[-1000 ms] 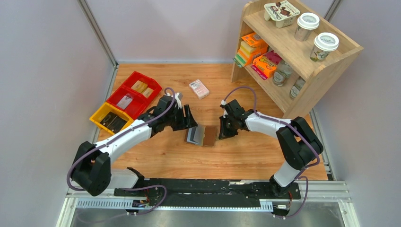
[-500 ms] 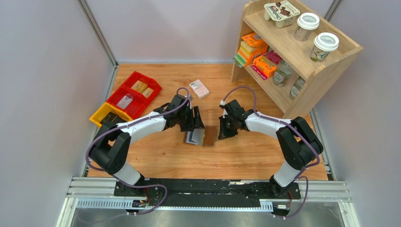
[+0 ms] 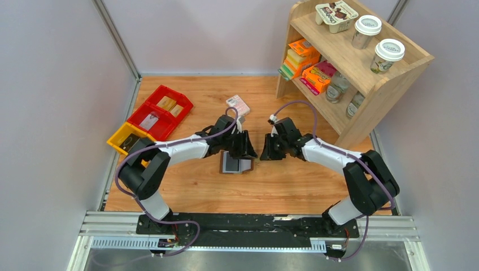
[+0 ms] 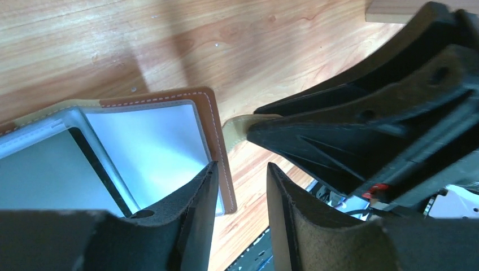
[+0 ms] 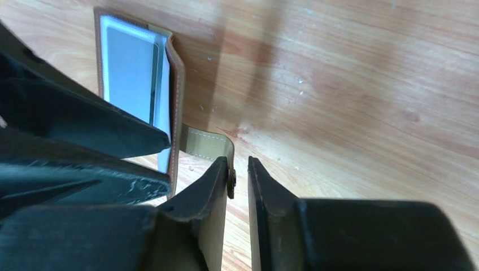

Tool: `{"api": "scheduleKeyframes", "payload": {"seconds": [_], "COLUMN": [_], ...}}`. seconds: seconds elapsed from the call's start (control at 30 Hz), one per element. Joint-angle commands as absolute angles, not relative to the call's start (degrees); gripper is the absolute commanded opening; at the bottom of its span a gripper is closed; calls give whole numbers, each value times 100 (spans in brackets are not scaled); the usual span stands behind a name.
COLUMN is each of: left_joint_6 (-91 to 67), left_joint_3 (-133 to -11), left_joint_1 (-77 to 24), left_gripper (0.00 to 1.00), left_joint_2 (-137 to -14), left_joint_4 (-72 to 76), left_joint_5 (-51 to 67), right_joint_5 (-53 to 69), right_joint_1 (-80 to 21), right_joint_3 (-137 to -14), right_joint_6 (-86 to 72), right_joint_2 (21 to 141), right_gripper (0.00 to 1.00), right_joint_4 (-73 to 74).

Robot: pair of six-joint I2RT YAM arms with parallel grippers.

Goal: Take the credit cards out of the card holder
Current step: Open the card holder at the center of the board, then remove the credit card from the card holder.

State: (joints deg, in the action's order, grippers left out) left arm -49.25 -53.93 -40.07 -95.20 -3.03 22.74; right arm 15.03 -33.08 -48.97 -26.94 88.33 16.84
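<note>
The brown leather card holder [image 3: 233, 165] lies open on the wooden table between both arms, its pale blue-grey pockets facing up. A grey card face [image 5: 131, 70] shows inside one pocket; I cannot tell how many credit cards it holds. My left gripper [image 3: 247, 153] hovers over the holder's right edge [image 4: 216, 132], jaws open [image 4: 242, 167], with that edge and table between them. My right gripper [image 3: 263, 153] faces it from the right. Its jaws [image 5: 238, 162] stand slightly apart, and the holder's snap tab [image 5: 206, 143] rests against the left finger.
Red bins [image 3: 161, 110] and a yellow bin [image 3: 129, 140] sit at the table's left. A pink-and-white box [image 3: 238, 105] lies behind the grippers. A wooden shelf [image 3: 395, 62] with packets and cups stands at the back right. The two grippers nearly touch.
My left arm has swung right over the holder and its jaws have narrowed. The right gripper's jaws have parted slightly on the tab, and the holder's flap now lies flatter.
</note>
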Motion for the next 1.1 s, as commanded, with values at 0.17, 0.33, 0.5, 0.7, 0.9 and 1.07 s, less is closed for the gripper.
{"api": "scheduleKeyframes", "payload": {"seconds": [0.17,0.33,0.5,0.7,0.9,1.07], "left_joint_6": [-4869,-4729,-4650,-4649,-4746,-4904], "left_joint_3": [-5528,-5721,-5739,-5713,-5599,-5414], "left_joint_1": [-4043,-4043,-4034,-4034,-3999,-3867], "left_gripper": [42,41,40,40,38,39], "left_joint_2": [-10098,-10476,-10424,-10310,-10152,-9932], "left_joint_4": [26,-148,-193,-193,-202,-35], "left_joint_5": [2417,2391,2250,2153,1926,1855], "right_joint_5": [1151,1748,2346,2829,2918,2821], "right_joint_1": [-3094,-3094,-3094,-3094,-3094,-3102], "right_joint_3": [-4360,-4052,-3815,-3542,-3323,-3138], "right_joint_6": [-3252,-3383,-3638,-4086,-4456,-4439], "right_joint_2": [7876,7638,7839,8515,9070,9228], "right_gripper": [36,31,7,0,0,0], "right_joint_4": [853,151,-561,-1387,-1977,-2074]}}
